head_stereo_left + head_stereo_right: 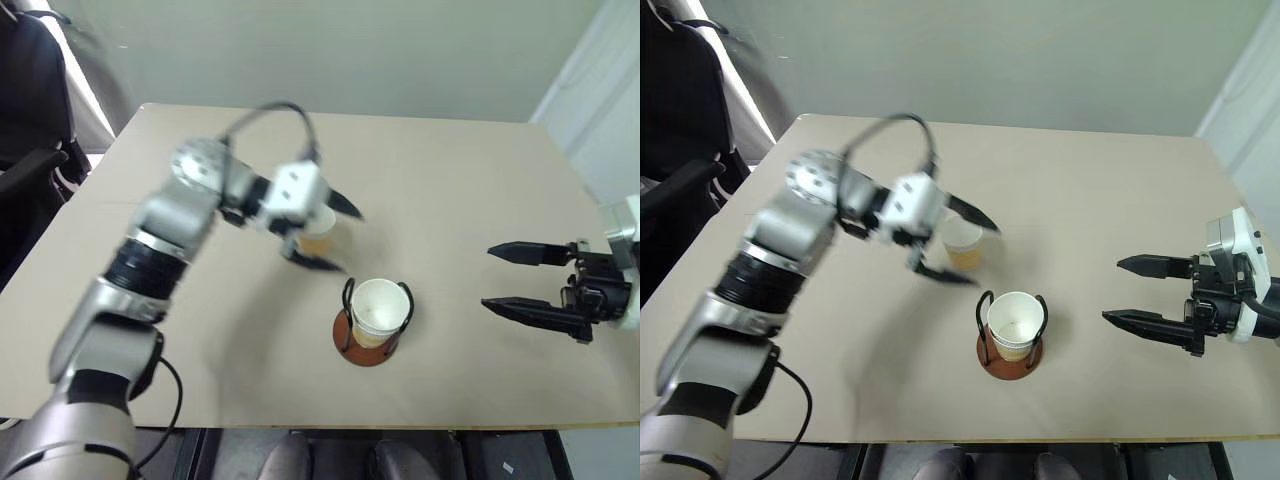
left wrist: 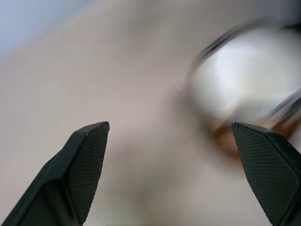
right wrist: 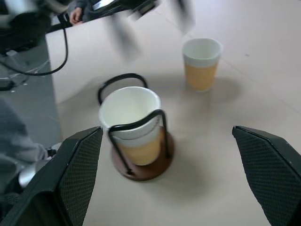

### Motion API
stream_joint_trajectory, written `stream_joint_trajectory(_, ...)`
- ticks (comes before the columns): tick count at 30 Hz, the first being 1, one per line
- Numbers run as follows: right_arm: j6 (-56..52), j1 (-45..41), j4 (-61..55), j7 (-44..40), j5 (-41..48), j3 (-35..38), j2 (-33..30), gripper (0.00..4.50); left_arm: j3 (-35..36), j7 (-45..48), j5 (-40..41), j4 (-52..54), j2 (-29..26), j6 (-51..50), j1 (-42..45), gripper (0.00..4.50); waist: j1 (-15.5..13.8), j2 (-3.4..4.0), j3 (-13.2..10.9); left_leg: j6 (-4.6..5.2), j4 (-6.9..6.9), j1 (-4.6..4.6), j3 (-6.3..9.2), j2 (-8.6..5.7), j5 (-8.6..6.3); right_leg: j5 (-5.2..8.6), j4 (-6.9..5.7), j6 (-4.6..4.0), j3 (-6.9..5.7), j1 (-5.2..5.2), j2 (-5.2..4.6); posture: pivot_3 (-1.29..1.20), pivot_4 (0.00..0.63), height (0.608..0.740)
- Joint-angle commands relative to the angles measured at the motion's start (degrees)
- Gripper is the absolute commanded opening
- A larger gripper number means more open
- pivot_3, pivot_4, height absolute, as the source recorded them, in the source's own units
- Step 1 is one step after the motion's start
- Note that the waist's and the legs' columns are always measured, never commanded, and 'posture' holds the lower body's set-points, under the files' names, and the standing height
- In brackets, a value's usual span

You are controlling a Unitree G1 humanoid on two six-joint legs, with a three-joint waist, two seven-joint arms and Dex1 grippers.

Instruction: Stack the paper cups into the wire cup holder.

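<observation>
One cup in the holder, one loose on your worktop.
Your left claw (image 1: 955,243) is spread clear of the loose cup (image 1: 964,244); right claw (image 1: 1140,292) spread wide, apart from the holder (image 1: 1010,350).

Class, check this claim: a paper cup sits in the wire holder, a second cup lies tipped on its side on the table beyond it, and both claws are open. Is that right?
Not quite. The second cup stands upright on the table, as the right wrist view shows. The rest holds: a paper cup sits in the wire holder, and the left claw and the right claw are open.
</observation>
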State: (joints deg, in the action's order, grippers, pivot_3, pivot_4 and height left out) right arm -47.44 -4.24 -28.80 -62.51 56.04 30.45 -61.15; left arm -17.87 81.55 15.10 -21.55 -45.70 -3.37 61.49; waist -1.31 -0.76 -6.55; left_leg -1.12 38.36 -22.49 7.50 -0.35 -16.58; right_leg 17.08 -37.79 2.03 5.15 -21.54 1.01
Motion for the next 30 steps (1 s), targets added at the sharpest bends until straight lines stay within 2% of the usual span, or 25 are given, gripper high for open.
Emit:
stream_joint_trajectory(1, 1.2, 0.2, -0.1, -0.3, -0.2, 1.6, -0.4, 4.5, 2.1, 0.4, -3.9, -5.1, -0.6, 4.0, 0.1, 4.47, 0.0, 0.02, 0.0, 0.0, -0.02, 0.0, 0.0, -0.01, 0.0, 0.0, 0.02, 0.0, 0.0, 0.03, -0.01, 0.0, 0.15, 0.74)
stream_joint_trajectory(4, 2.1, 0.0, 0.6, -0.4, -1.0, 0.1, -0.2, 4.5, 1.3, -3.8, -9.3, -10.3, 2.0, 9.5, 0.1, 4.47, -1.2, 0.01, 0.0, 0.03, 0.05, -0.05, 0.06, -0.1, -0.02, 0.01, 0.09, 0.02, -0.08, 0.08, -0.12, 0.0, 0.15, 0.74)
stream_joint_trajectory(9, 3.0, -1.1, 1.8, -0.6, -1.9, -1.7, -0.4, 4.5, 1.6, -2.0, -8.9, -9.3, 7.7, 8.7, -0.9, 4.47, -1.9, 0.01, 0.0, 0.1, 0.52, -0.45, 0.1, -0.1, -0.05, -0.01, -0.01, 0.05, -0.17, -0.01, -0.12, 0.0, 0.15, 0.74)
stream_joint_trajectory(16, 2.9, -0.8, 1.6, -0.8, -2.2, -1.0, -0.7, 4.5, 0.6, -1.4, -12.8, -9.3, 8.5, 10.7, -2.6, 4.47, -1.8, 0.02, 0.0, 0.11, 0.59, -0.46, 0.04, -0.06, -0.06, 0.02, -0.05, 0.09, -0.14, -0.06, -0.04, 0.0, 0.15, 0.74)
stream_joint_trajectory(20, 2.7, -0.8, 1.4, -0.5, -2.1, -1.1, -0.6, 4.5, -0.9, -8.2, -18.7, -13.0, 11.4, 13.7, -1.4, 4.47, -1.9, 0.02, 0.0, 0.12, 0.67, -0.48, 0.05, -0.07, -0.07, 0.02, -0.05, 0.1, -0.14, -0.05, -0.05, 0.0, 0.15, 0.74)
stream_joint_trajectory(23, 3.3, -2.0, 2.4, -0.9, -3.0, -2.4, -1.1, 4.5, -2.1, -11.5, -21.0, -15.8, 15.8, 15.2, -0.7, 4.47, -2.3, 0.01, 0.0, 0.15, 0.73, -0.47, 0.05, -0.1, -0.09, 0.03, -0.02, 0.14, -0.15, -0.03, -0.1, 0.0, 0.15, 0.74)
stream_joint_trajectory(26, 3.1, -2.9, 2.4, -0.9, -3.0, -2.8, -1.1, 4.5, -2.0, -14.0, -22.6, -18.8, 18.0, 16.7, -0.1, 3.85, -2.3, 0.01, 0.0, 0.16, 0.79, -0.48, 0.04, -0.15, -0.09, 0.0, -0.05, 0.19, -0.15, -0.03, -0.14, 0.0, 0.15, 0.74)
stream_joint_trajectory(30, 2.8, -2.5, 1.8, -0.7, -2.7, -2.1, -0.9, 4.5, -1.8, -15.7, -23.9, -21.0, 18.6, 18.3, 0.2, 2.41, -1.9, 0.02, 0.0, 0.16, 0.77, -0.45, 0.0, -0.12, -0.09, 0.0, -0.12, 0.2, -0.09, -0.05, -0.04, 0.0, 0.15, 0.74)
